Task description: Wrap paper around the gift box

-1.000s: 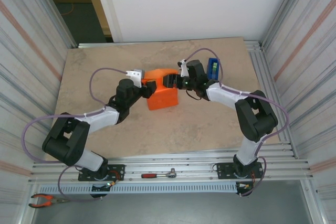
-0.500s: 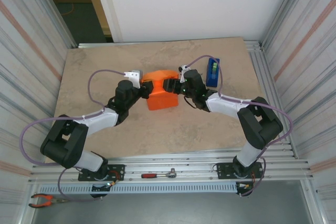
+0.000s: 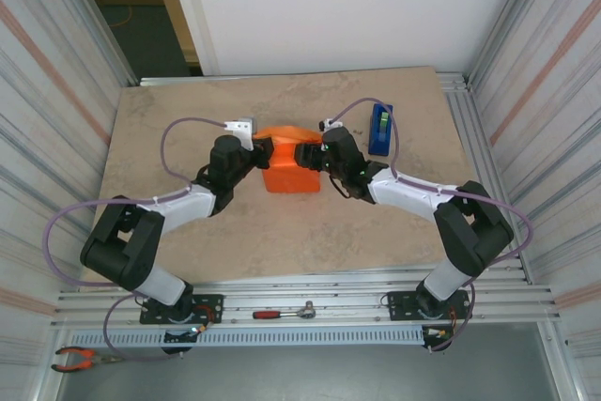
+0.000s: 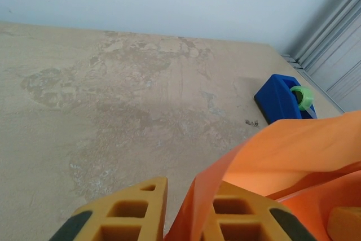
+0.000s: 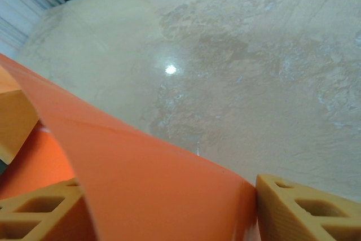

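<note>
The orange paper [image 3: 291,168] lies folded over a boxy shape at the table's middle; the gift box is hidden under it. My left gripper [image 3: 266,149] is at the parcel's far left corner. In the left wrist view a raised flap of the paper [image 4: 282,150] runs between the yellow fingers [image 4: 130,207], and the left gripper [image 4: 189,196] is shut on it. My right gripper [image 3: 302,152] meets the parcel's far right corner. In the right wrist view the paper [image 5: 141,167] fills the wide gap of the right gripper [image 5: 163,207], touching both fingers [image 5: 299,207].
A blue tape dispenser [image 3: 379,129] with green tape stands right of the parcel, also seen as the dispenser [image 4: 282,97] from the left wrist. Bare stone table [image 3: 188,110] lies all round. A ratchet [image 3: 284,312] and pliers [image 3: 80,357] rest on the near rails.
The left jaws have closed onto the paper flap. The right gripper has stayed at the parcel's far edge, its jaws narrowing.
</note>
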